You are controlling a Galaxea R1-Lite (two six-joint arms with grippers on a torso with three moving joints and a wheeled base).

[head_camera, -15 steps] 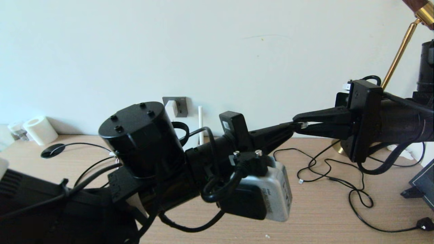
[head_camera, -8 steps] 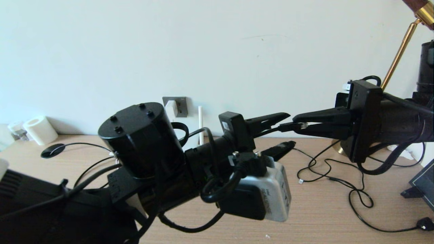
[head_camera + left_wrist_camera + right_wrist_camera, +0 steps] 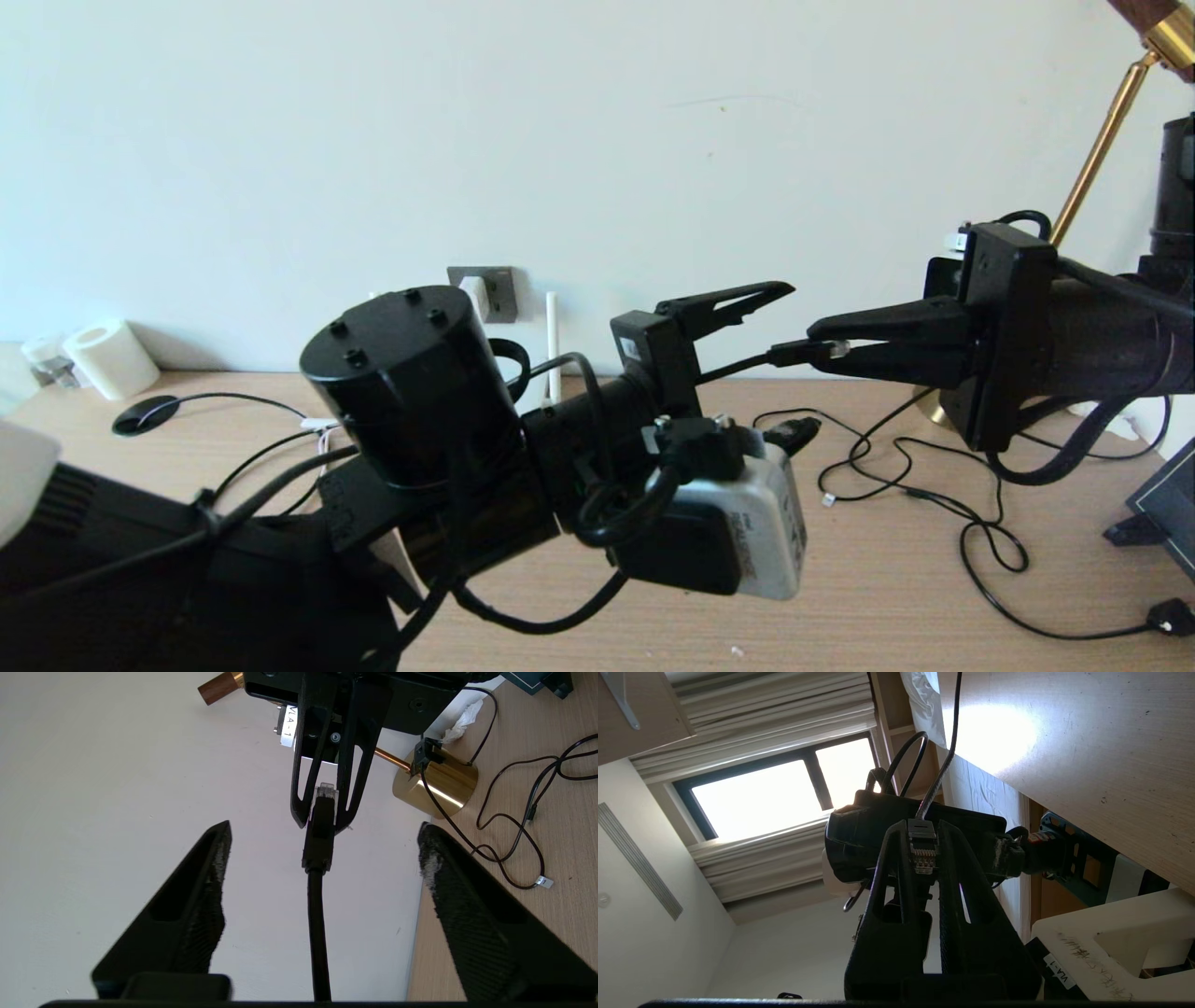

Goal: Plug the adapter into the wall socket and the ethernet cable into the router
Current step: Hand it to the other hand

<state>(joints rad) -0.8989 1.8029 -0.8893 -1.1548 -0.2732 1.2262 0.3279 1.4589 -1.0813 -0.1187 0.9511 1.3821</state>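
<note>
Already the adapter (image 3: 474, 297) sits in the wall socket (image 3: 485, 292) on the far wall. Mid-air, the right gripper (image 3: 826, 348) pinches the ethernet cable (image 3: 805, 352) by its plug; the left gripper (image 3: 780, 359) gapes wide around it. Plugging into the router (image 3: 552, 345) remains.

The right gripper (image 3: 822, 350) is raised above the wooden table (image 3: 887, 597), its fingers closed on the clear-tipped plug of the ethernet cable (image 3: 803, 352). The left gripper (image 3: 794, 359) faces it with its fingers spread wide, one above the cable and one below; the cable runs between them without contact. On the wall behind, the adapter (image 3: 473, 297) sits in the wall socket (image 3: 497, 291). One router (image 3: 552, 341) antenna stands just beside the socket. Thin black cables (image 3: 943, 504) lie loose on the table.
</note>
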